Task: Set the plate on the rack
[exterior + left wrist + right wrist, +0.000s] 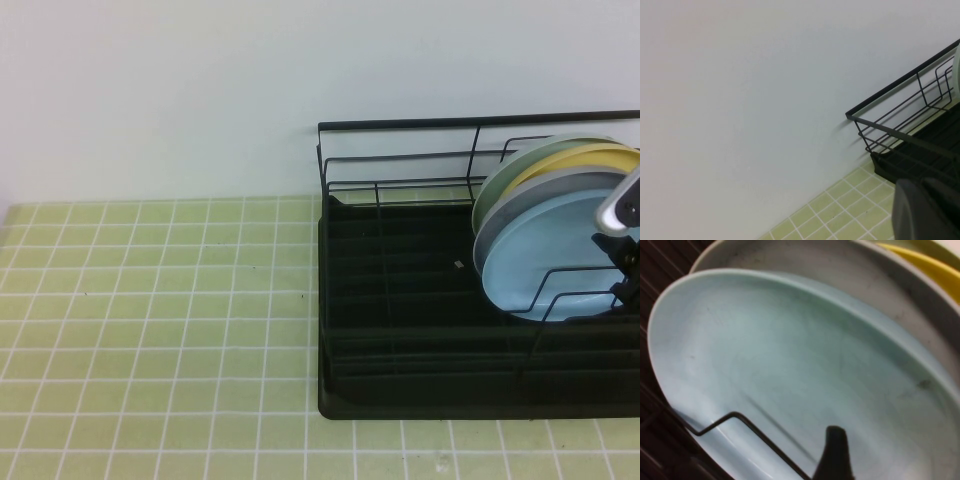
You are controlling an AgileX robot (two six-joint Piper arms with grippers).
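A plain white wall (pixel 200 90) fills the upper part of the high view. Below it lies a table (pixel 150 330) covered in pale green tiles with white joints.

On the right part of the table, back against the wall, stands a black wire dish rack (pixel 400 330) with a dark drip tray beneath it. The left part of the rack holds no dishes.

In the right part of the rack a row of plates stands on edge, each leaning back a little. The light blue plate (pixel 540 250) is the front one, its hollow face turned towards the robot and its lower edge down in the rack. Right behind it comes a grey plate (pixel 840 270), then a yellow plate (pixel 930 267), then a pale green plate (pixel 560 143) nearest the wall. A black wire divider (pixel 740 422) of the rack crosses in front of the lower part of the light blue plate.

The right gripper (pixel 622 262) is at the right edge of the high view, just beside the right side of the light blue plate. Whether it is open, closed or gripping the plate cannot be told.

The left gripper (pixel 922 212) shows only in its own wrist view, as a dark rounded shape near the rack's left end, and it is closed.
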